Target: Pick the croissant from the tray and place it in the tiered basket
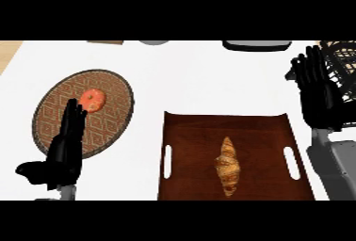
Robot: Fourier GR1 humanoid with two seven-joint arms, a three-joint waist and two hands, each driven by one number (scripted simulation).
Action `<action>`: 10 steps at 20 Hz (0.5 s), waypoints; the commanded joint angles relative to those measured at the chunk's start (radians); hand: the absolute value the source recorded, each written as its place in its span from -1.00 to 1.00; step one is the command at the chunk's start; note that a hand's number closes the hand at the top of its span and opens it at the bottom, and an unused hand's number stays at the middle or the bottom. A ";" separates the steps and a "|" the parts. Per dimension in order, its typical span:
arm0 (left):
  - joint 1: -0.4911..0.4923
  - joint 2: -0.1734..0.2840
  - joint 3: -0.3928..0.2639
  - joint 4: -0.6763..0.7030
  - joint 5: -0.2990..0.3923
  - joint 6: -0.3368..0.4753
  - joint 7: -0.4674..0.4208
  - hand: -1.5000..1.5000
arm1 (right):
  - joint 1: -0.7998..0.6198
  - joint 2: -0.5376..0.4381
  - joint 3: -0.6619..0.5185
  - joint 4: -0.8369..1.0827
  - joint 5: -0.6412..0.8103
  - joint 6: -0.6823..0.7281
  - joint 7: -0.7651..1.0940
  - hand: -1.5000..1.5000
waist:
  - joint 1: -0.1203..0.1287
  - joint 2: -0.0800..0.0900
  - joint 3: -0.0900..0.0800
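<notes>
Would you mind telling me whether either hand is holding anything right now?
Nothing is held: the left hand and right hand are open, and the croissant lies on the tray.

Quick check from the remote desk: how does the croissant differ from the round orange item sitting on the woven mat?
The croissant is long, tapered and golden brown; the orange item is round, smaller and orange-red. The croissant lies lengthwise on the dark wooden tray at centre; the orange item sits on the woven mat at left, just beyond the left hand. Neither is being held.
</notes>
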 commanded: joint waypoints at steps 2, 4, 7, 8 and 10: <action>-0.023 0.044 0.005 0.073 -0.059 -0.008 0.003 0.00 | 0.120 0.044 0.028 -0.144 0.061 -0.159 0.040 1.00 | -0.008 -0.003 0.036; -0.051 0.159 0.046 0.064 -0.093 -0.017 0.080 0.00 | 0.193 0.106 0.051 -0.190 0.090 -0.266 0.041 1.00 | -0.024 -0.008 0.037; -0.006 0.161 0.059 0.101 -0.082 -0.017 0.069 0.00 | 0.129 0.165 -0.211 -0.241 0.019 -0.420 -0.141 1.00 | -0.179 -0.078 0.065; -0.017 0.199 0.058 0.089 -0.106 -0.030 0.060 0.00 | 0.391 0.022 -0.022 0.037 0.195 -0.435 0.109 1.00 | -0.104 0.037 0.023; -0.006 0.225 0.059 0.103 -0.115 -0.041 0.081 0.00 | 0.476 0.134 -0.050 -0.006 0.197 -0.595 0.075 -1.00 | -0.100 0.003 0.032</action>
